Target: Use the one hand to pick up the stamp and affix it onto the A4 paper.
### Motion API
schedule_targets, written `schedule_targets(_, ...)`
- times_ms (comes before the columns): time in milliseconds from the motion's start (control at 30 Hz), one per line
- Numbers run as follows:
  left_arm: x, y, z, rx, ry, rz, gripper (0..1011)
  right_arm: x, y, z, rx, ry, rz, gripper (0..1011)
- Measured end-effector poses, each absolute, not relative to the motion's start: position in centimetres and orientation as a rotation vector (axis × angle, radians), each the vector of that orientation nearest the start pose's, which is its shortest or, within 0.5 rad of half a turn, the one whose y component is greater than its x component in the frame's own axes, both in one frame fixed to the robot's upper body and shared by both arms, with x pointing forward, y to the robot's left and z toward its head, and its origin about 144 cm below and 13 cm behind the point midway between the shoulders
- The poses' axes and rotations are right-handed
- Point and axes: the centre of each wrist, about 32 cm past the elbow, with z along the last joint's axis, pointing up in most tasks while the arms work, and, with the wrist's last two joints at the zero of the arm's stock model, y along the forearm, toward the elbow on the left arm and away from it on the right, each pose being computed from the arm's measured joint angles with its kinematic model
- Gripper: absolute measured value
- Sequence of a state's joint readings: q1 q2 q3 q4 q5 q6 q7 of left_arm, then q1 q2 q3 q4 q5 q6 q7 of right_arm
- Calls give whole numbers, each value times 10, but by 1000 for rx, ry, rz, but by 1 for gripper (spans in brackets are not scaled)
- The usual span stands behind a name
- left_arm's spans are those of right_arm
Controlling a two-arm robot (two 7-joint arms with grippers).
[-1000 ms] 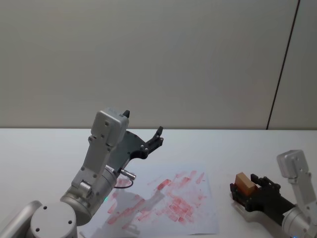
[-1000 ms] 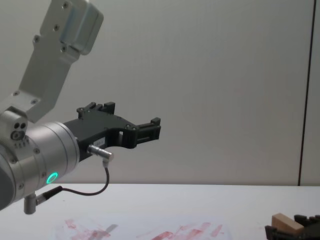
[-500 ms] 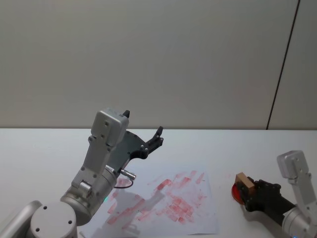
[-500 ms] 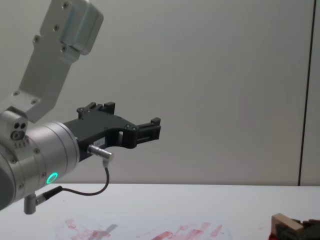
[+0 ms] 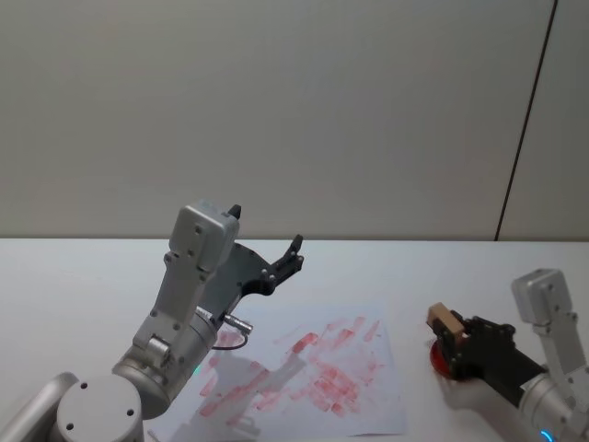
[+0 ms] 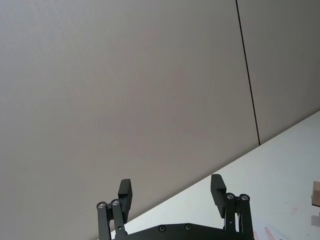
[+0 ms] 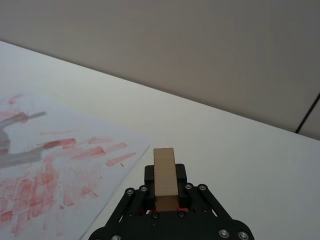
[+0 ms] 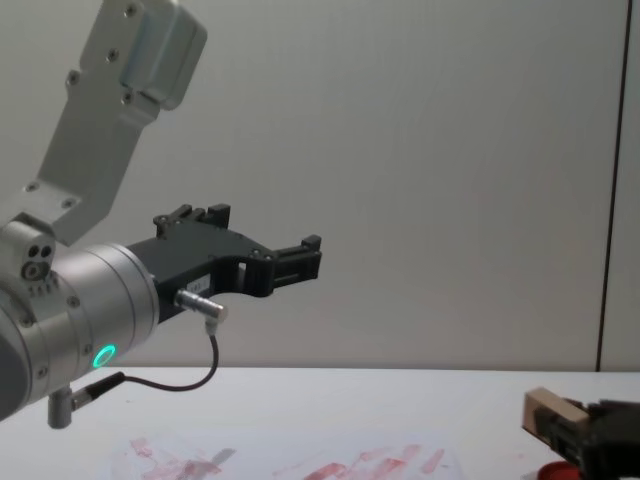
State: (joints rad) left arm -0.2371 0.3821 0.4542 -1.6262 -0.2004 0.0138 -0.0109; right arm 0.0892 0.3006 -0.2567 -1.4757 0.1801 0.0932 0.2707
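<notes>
Lifting stamp (image 5: 445, 320) off pad (image 5: 439, 362), higher than a second ago | my right gripper (image 5: 455, 335) clamps it | paper (image 5: 317, 376) next | left gripper (image 6: 171, 194) parked, spread

The head view looks forward and down on the table (image 5: 74, 276), the chest view lower and level across it toward the wall (image 8: 450, 150); both share the A4 paper (image 5: 304, 378) and the stamp (image 5: 448, 322). The right wrist view looks closely past the stamp over the paper, and the left wrist view tilts up at the wall.
</notes>
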Motion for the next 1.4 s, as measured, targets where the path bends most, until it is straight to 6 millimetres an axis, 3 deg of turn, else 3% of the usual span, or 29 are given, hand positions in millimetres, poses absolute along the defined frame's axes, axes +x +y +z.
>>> schedule_targets(533, 492, 198, 1204, 61, -268, 1124, 1002, 480, -218, 1142, -191, 3, -976, 217)
schedule_targets(1400, 492, 198, 1204, 61, -268, 1124, 1002, 497, -188, 1123, -270, 54, -917, 217)
